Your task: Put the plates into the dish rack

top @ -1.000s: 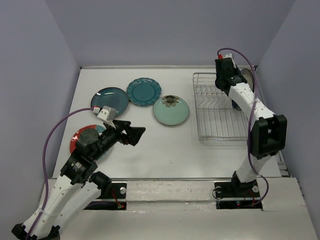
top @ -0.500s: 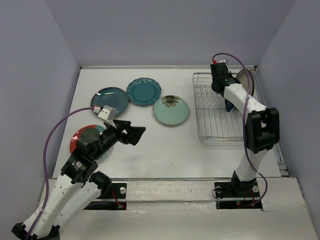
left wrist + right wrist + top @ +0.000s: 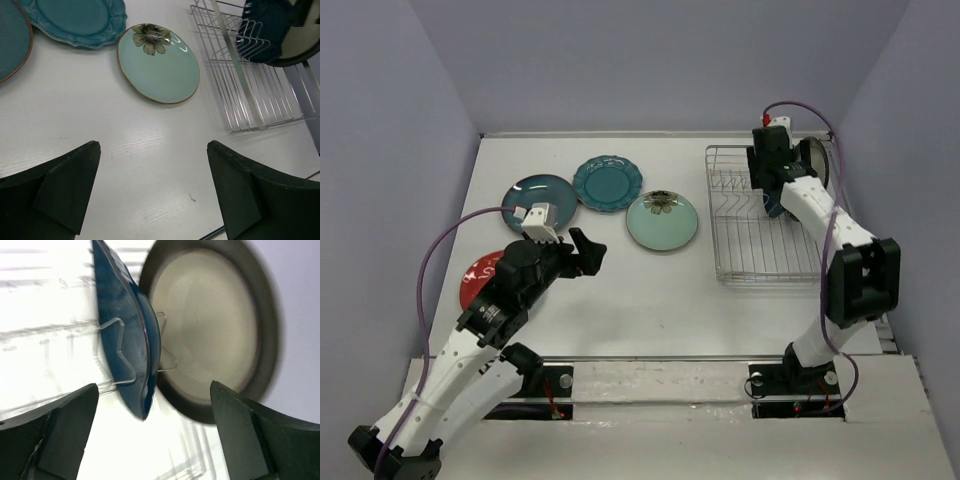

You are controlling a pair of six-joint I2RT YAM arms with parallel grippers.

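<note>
Hovering over the bench (image 3: pixel 75 110), left gripper (image 3: pixel 152 147) has jaws apart, mint flower plate (image 3: pixel 160 65) just ahead. Right gripper (image 3: pixel 153 386) jaws apart too, facing navy plate (image 3: pixel 125 335) and cream plate (image 3: pixel 210 325), both upright in the dish rack (image 3: pixel 750 240)

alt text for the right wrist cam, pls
A navy plate stands on edge between the wire tines of the dish rack, with a brown-rimmed cream plate upright beside it on the right of the view. The right gripper is open and empty, its dark fingers filling the bottom corners.
</note>
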